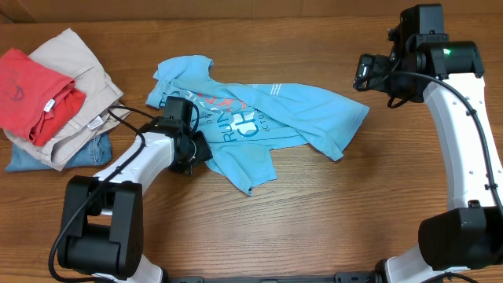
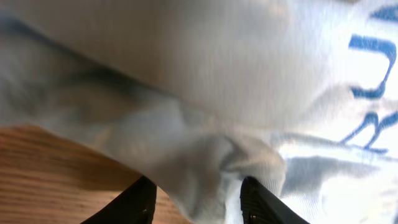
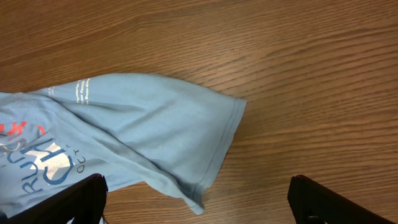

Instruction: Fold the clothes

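Note:
The light blue T-shirt lies crumpled across the middle of the table, its white and red-orange lettering facing up. My left gripper is low at the shirt's left edge. In the left wrist view, a bunched fold of the shirt sits between its parted black fingers, and a strip of bare wood shows beside the left finger. My right gripper hovers wide open above the table, past the shirt's right end. In the right wrist view, the shirt's hem corner lies below it, untouched.
A pile of other clothes lies at the far left: a red T-shirt on beige trousers, with blue denim underneath. The wooden table is bare in front of the shirt.

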### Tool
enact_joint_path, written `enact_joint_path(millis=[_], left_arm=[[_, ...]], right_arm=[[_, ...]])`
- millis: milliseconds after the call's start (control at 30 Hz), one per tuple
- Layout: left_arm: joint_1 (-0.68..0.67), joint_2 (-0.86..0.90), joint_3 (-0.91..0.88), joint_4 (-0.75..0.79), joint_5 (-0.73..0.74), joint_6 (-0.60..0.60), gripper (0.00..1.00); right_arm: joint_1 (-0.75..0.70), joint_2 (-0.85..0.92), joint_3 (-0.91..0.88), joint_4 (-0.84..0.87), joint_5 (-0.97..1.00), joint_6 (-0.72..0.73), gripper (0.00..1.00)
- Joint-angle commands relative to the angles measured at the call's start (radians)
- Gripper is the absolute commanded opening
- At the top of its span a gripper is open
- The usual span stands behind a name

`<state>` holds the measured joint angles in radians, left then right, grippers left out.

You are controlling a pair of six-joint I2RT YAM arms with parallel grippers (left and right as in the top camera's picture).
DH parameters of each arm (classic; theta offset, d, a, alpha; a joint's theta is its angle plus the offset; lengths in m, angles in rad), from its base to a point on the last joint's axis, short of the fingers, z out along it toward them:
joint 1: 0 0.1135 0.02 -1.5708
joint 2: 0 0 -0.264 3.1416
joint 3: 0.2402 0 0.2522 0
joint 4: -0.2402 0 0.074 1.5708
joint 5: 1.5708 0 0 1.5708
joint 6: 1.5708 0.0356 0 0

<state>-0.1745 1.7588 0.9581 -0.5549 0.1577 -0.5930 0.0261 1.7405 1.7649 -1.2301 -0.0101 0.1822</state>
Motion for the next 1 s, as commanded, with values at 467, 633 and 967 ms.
enact_joint_path(millis=[467, 633, 967], left_arm=[[-0.003, 0.061, -0.054, 0.006, 0.025, 0.021, 0.38], [-0.002, 0.061, -0.054, 0.032, 0.0, 0.021, 0.04], [0.112, -0.006, -0.013, -0.162, -0.039, 0.125, 0.04]], right_arm=[[-0.003, -0.029, 0.009, 0.007, 0.01, -0.007, 0.97], [-0.003, -0.029, 0.009, 0.003, 0.01, -0.007, 0.97], [-0.003, -0.029, 0.004, -0.115, 0.004, 0.036, 0.96]])
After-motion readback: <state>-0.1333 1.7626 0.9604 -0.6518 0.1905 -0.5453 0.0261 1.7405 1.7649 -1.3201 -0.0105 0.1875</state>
